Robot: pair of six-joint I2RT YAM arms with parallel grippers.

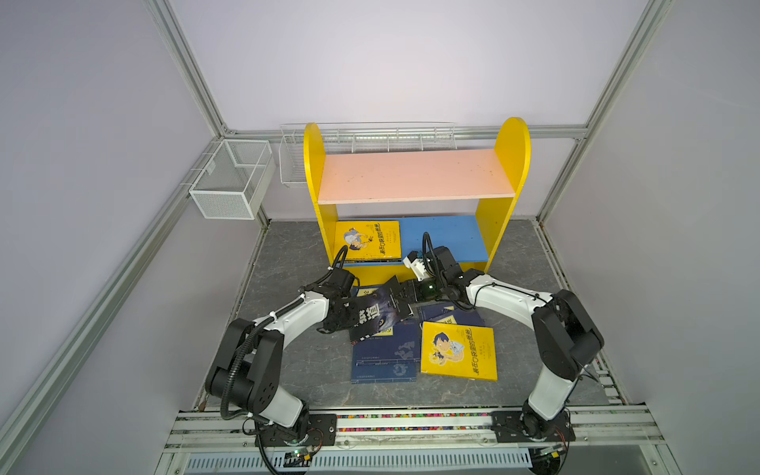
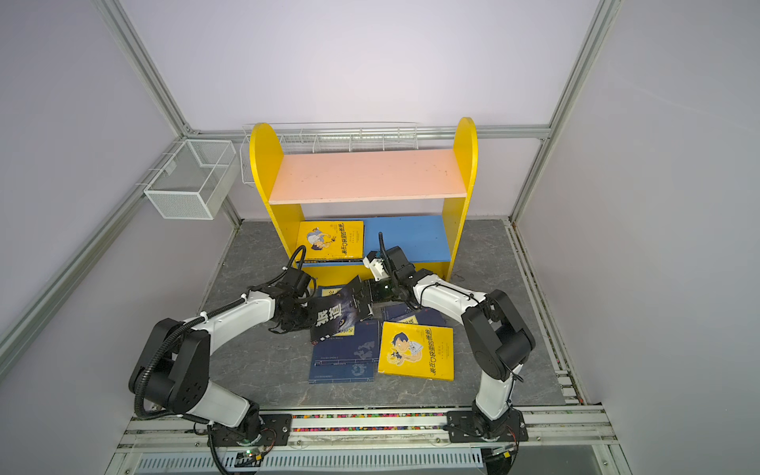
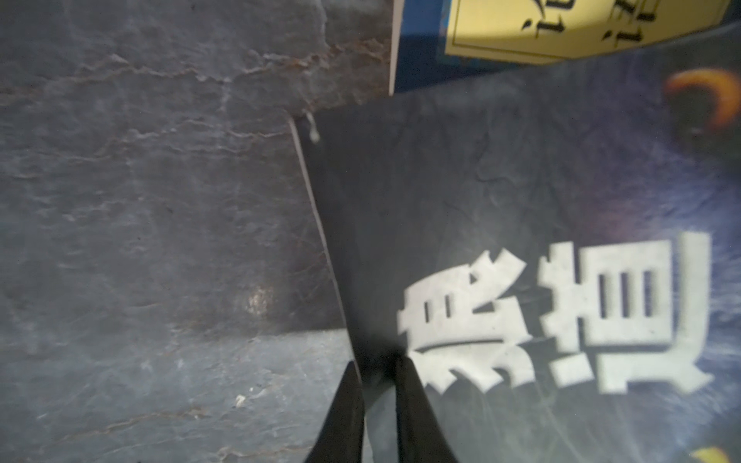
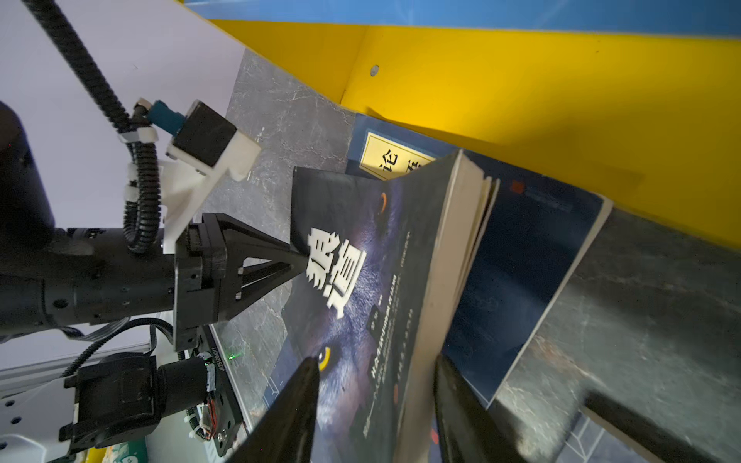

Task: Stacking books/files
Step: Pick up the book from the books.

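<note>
Right at the lens, your left fingers (image 3: 347, 413) are pinched almost shut on one edge of the black book (image 3: 461, 208), with the cover nipped between them. At the opposite end, your right fingers (image 4: 292, 421) stand half-open astride the page edge, one on the cover side and one beyond the page block. I can't tell whether they bear on it yet.

The book sits tilted, one side raised off the navy books (image 1: 384, 353) on the counter (image 1: 534, 267), just in front of the shelf (image 1: 512, 164). By my read, you're on a left-to-right handover, likely bound for the yellow book (image 1: 367, 240) lying flat on the lower blue board.

Next you'll want the right fingers closed firmly on the whole page block. Then let go with the left and back it away while the right keeps hold, so the thin book doesn't twist or fan open, and clear the shelf's front lip. A second yellow book (image 1: 458, 351) lies beside the pile.

Some things are hard to make out: how many navy books are stacked, what lies under the black one, and whether anything sits beneath the shelved yellow one. In both top views the wrist hides your left fingertips.
</note>
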